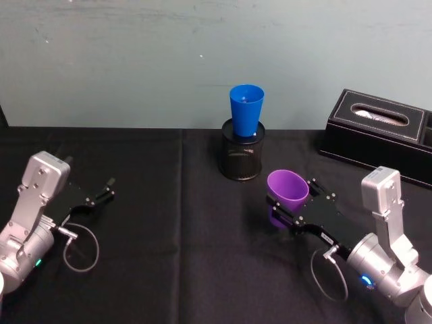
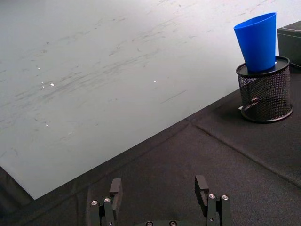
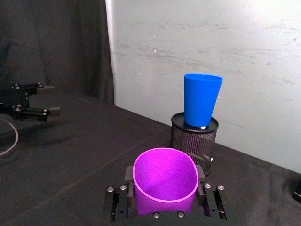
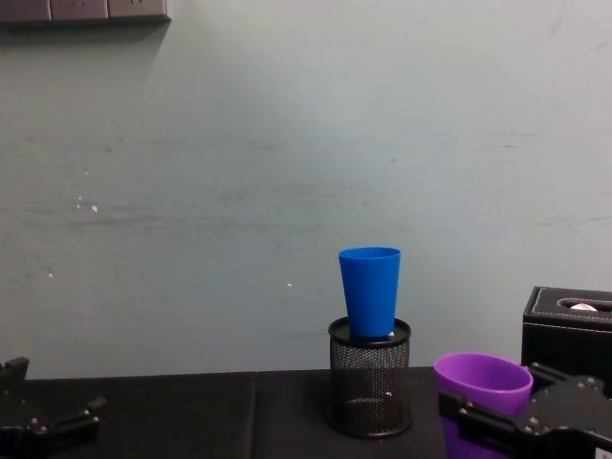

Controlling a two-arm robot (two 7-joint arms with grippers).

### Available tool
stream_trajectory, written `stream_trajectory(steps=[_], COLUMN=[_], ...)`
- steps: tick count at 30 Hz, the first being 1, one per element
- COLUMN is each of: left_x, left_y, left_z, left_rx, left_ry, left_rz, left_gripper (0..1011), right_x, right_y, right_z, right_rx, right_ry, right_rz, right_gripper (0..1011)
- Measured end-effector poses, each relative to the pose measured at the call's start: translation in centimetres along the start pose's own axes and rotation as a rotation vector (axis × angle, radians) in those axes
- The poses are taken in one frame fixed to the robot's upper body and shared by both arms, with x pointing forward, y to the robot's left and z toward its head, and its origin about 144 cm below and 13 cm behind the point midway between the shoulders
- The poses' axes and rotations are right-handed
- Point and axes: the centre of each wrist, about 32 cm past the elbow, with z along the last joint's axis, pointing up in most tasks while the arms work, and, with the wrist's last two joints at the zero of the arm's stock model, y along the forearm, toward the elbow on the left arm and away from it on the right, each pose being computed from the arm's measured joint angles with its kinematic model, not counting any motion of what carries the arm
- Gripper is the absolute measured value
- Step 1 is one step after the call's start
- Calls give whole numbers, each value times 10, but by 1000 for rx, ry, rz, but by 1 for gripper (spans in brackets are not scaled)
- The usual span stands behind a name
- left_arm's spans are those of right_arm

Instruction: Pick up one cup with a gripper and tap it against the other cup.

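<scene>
1. Stretching beneath everything, the black cloth-covered counter (image 1: 169, 263)
2. Black metal right hand (image 1: 293, 197), front right, clamped round the purple tapered plastic cup (image 1: 287, 186); left hand (image 2: 158, 192), far left, spread apart, empty
3. Black round mesh pen holder (image 1: 241, 160), centre back
4. Bright blue tapered plastic cup (image 1: 246, 108), upright on that holder, apart from the purple one

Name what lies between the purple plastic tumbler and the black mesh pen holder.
Bare black tablecloth; the head view shows the purple plastic tumbler and black mesh pen holder apart.
</scene>
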Motion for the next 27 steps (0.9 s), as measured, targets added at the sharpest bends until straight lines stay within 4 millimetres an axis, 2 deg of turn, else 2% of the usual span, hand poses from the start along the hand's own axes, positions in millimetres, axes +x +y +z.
stream_trajectory(steps=[27], left_x=[0], left_y=[0], left_z=[0], left_rx=[0], left_ry=[0], left_rz=[0], left_gripper=[1011], right_x=[-5], right_y=[-2], right_z=[-9], right_rx=[-15], right_ry=[8], right_rz=[-6], right_gripper=[729])
